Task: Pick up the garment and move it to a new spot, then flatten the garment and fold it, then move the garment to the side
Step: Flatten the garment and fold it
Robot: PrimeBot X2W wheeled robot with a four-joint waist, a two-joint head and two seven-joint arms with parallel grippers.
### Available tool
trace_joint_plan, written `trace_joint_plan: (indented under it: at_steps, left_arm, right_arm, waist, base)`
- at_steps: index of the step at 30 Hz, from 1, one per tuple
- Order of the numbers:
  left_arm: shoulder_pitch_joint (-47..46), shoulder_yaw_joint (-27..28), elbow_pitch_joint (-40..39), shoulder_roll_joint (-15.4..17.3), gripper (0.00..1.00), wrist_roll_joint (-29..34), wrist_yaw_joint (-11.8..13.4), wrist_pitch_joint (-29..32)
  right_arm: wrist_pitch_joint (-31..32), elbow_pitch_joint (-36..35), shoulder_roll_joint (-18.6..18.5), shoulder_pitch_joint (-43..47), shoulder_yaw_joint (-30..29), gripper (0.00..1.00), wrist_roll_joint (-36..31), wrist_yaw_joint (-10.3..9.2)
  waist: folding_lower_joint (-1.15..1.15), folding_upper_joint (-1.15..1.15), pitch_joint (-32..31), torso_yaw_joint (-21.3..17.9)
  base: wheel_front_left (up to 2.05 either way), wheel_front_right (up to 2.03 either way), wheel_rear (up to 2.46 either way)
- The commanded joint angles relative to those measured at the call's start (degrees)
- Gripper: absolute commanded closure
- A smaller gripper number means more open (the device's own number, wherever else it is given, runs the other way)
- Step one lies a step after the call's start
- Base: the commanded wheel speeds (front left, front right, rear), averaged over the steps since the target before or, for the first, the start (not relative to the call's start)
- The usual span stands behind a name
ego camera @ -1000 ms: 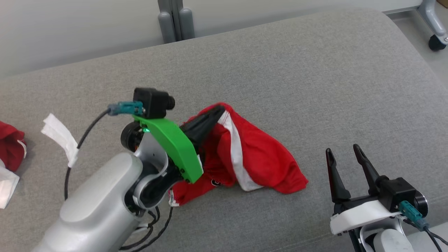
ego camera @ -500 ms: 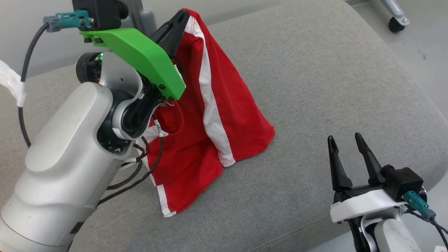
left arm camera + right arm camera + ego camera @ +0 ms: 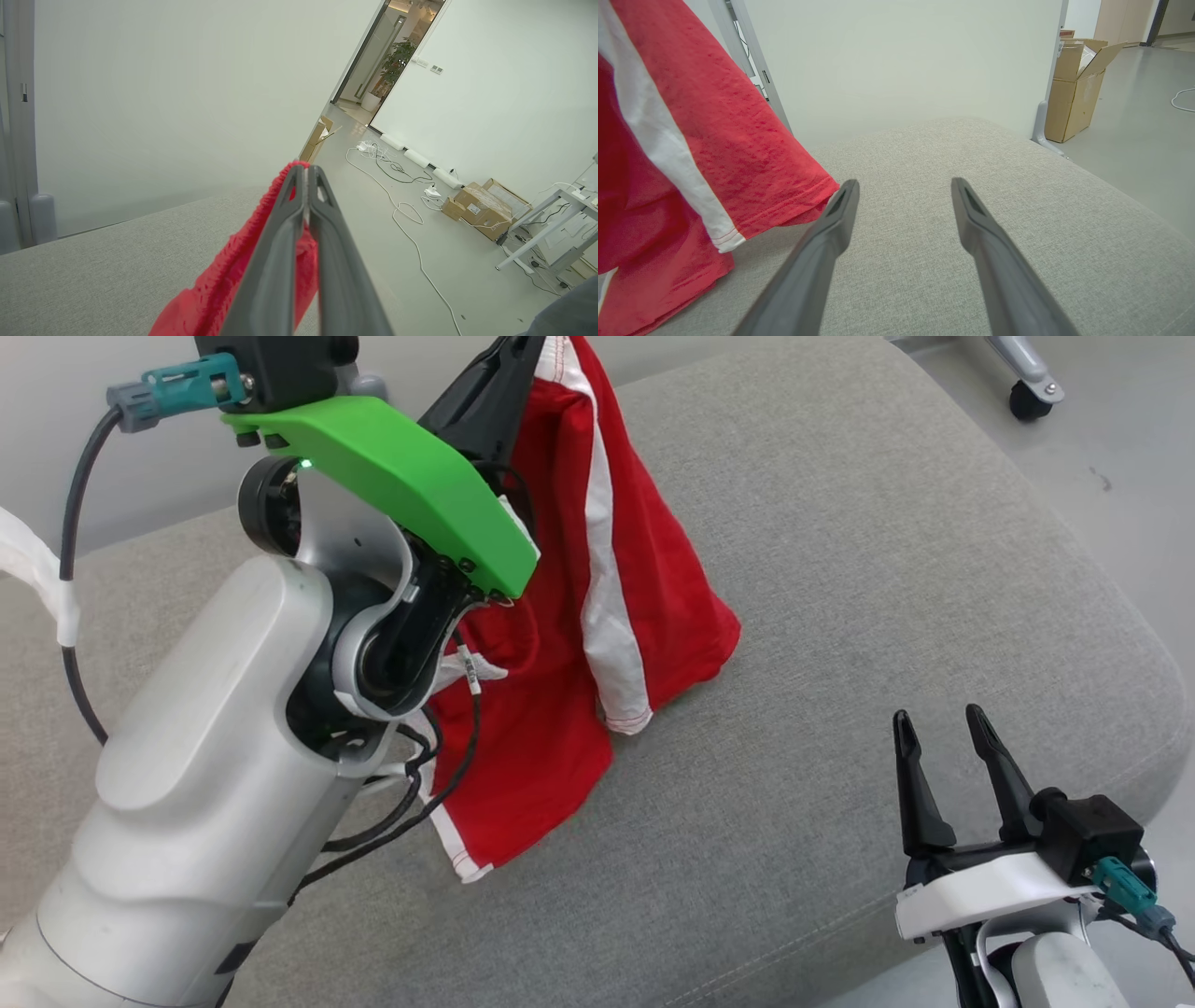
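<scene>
Left fingers (image 3: pixel 299 186) are clamped tight on the top edge of the red garment (image 3: pixel 551 709), holding it up so it hangs with the bottom hem draping onto the grey cushion (image 3: pixel 887 569). Right fingers (image 3: pixel 913 775) are spread wide with nothing in them, low over the cushion, clear of the garment.

Lifted the garment (image 3: pixel 551 709) from a heap on the cushion (image 3: pixel 840 616) to hanging at upper centre from the left gripper (image 3: pixel 509 369).

Lighting was bright, even, indoor; shadows soft; no glare. Wrist views were wide-angle-warped, near fingers slightly soft.
</scene>
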Motion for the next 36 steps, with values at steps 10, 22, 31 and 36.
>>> trace_joint_plan:
  at_steps: [10, 22, 31, 36]
  left_arm:
    - [-2.78, 2.41, 5.76, -4.48, 1.00, 1.47, -2.19, -7.97]
    - [-5.69, 3.26, 14.66, -10.39, 1.00, 1.51, -7.64, -16.34]
    - [5.20, 5.05, 6.31, -11.56, 1.00, -3.54, -3.39, -18.07]
    - [20.22, 4.23, -7.69, -6.04, 1.00, -4.83, 2.90, -16.98]
  right_arm:
    - [-0.18, 0.46, -0.08, -2.38, 1.76, 0.00, -0.32, -0.06]
    - [-0.18, 0.62, -0.06, -1.08, 0.54, 0.00, -1.31, -0.06]
    - [-0.18, 0.78, -0.05, 1.25, -0.68, 0.00, -2.37, -0.06]
    - [-0.18, 0.50, -0.03, 2.01, -0.72, 0.00, -2.88, -0.06]
  waist:
    - [0.00, 0.00, -0.73, 0.44]
    - [0.00, 0.00, -1.46, -0.60]
    - [0.00, 0.00, -3.94, 2.25]
    - [0.00, 0.00, -4.65, 4.64]
  base:
    - [0.00, 0.00, 0.00]
    - [0.00, 0.00, 0.00]
    - [0.00, 0.00, 0.00]
    - [0.00, 0.00, 0.00]
